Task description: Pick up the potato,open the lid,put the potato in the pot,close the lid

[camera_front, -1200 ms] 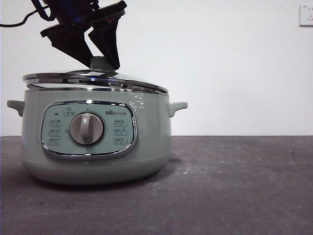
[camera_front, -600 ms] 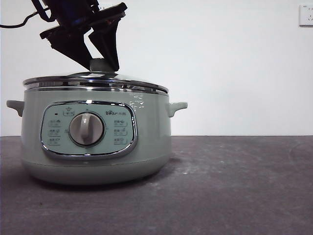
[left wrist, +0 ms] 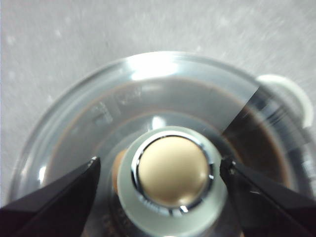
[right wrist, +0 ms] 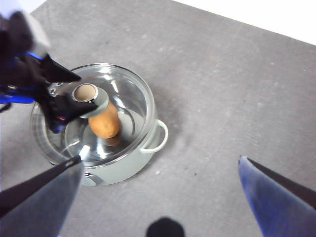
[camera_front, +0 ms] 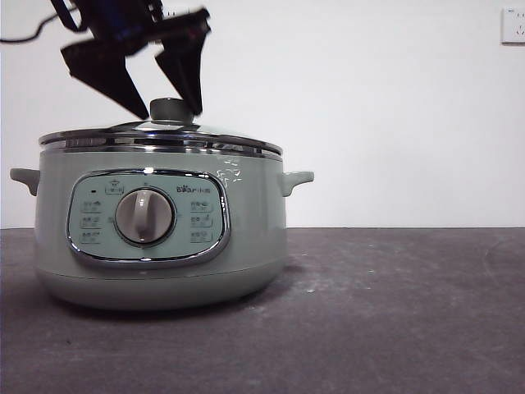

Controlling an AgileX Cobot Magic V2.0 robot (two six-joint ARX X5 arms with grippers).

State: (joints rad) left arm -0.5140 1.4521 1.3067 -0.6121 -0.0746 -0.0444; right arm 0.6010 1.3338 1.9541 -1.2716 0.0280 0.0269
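Observation:
The pale green pot [camera_front: 156,246] stands at the left of the table. The glass lid [camera_front: 156,134] lies flat on its rim, with its green knob [camera_front: 170,109] on top. My left gripper [camera_front: 171,103] is open, one jaw on each side of the knob, not touching it; the left wrist view shows the knob [left wrist: 173,173] between the spread jaws of the left gripper [left wrist: 159,163]. The potato [right wrist: 104,123] lies inside the pot [right wrist: 148,143], seen through the lid [right wrist: 123,94]. My right gripper [right wrist: 159,160] is open and empty, high above the table to the side of the pot.
The dark grey table [camera_front: 394,312] stretches to the right of the pot. A white wall stands behind, with a socket [camera_front: 513,25] at the top right. The pot's side handle [camera_front: 297,179] sticks out toward the right.
The lid, tilted a second ago, has come down flat on the pot. My left gripper has opened and let go of the knob.

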